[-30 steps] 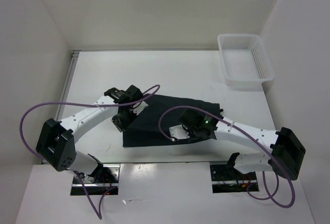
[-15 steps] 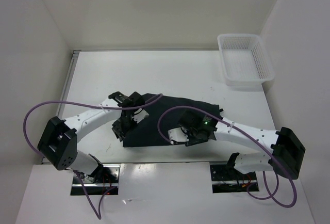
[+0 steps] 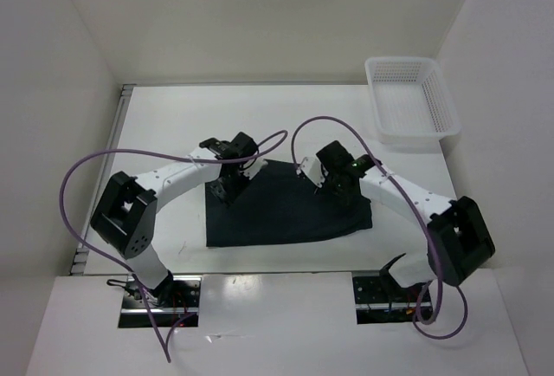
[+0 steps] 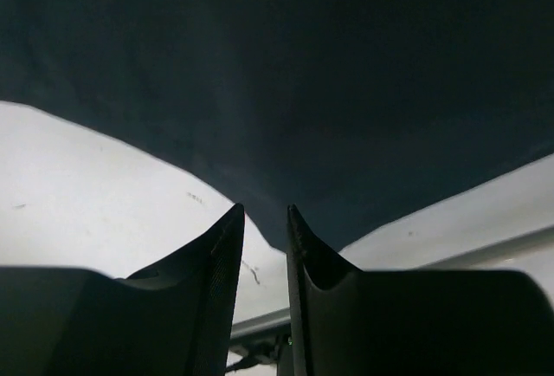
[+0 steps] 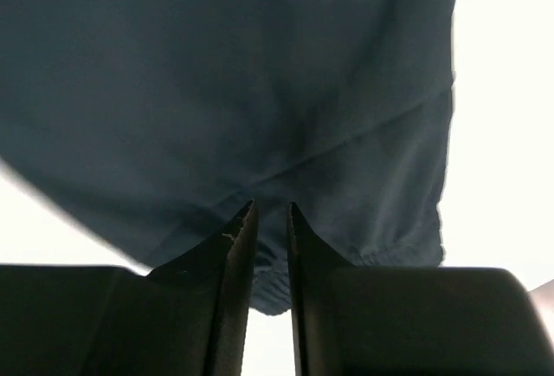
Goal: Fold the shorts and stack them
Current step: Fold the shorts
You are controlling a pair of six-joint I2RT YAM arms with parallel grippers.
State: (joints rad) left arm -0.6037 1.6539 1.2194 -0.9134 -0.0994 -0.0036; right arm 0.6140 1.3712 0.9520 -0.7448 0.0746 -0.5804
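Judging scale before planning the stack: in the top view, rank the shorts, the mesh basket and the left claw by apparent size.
1. shorts, by far the largest patch.
2. mesh basket, clearly smaller.
3. left claw, smallest, even though it rides higher, nearer the camera.

Even white light falls from overhead. The shorts (image 3: 286, 211) read as 1 flat dark patch, and the table (image 3: 173, 125) around them is bright, with faint shadows. A glossy strip (image 3: 277, 282) nearer than the shorts throws glare. In the 2 wrist views the shorts are underexposed and the table beside them is blown out. Below them, the left gripper (image 4: 264, 213) and right gripper (image 5: 271, 207) are crisp, sharp-edged black shapes.
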